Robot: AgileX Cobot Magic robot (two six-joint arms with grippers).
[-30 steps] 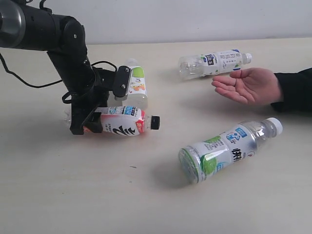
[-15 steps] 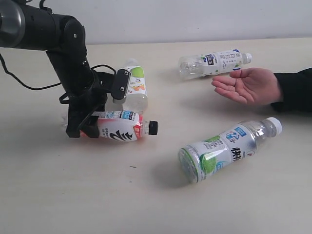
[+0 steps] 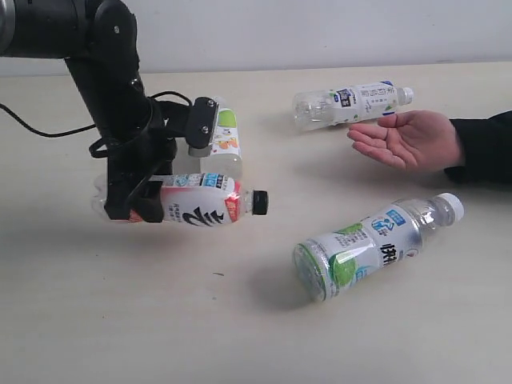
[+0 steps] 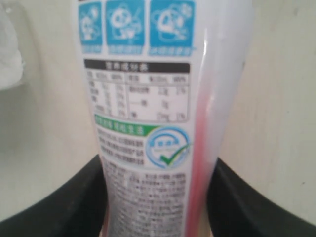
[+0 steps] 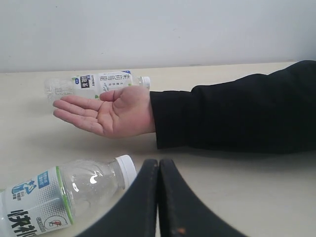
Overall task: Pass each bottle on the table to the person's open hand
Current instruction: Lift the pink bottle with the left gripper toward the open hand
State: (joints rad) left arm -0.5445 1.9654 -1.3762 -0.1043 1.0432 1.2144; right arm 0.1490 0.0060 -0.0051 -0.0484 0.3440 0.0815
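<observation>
The tabletop (image 3: 120, 328) now carries only three bottles (image 3: 364, 250). The left arm (image 3: 108, 80) has risen a little. Its left hand (image 3: 141, 205) is clamped on the red bottle (image 3: 200, 206), which a second ago lay on the surface. Now it hangs just above it, level, with the cap toward the person's palm (image 3: 408, 142). The palm waits open, well apart. So the pick seems done, and the carry across comes next, I think. The right hand (image 5: 158, 197) is pressed together and holds nothing.
</observation>
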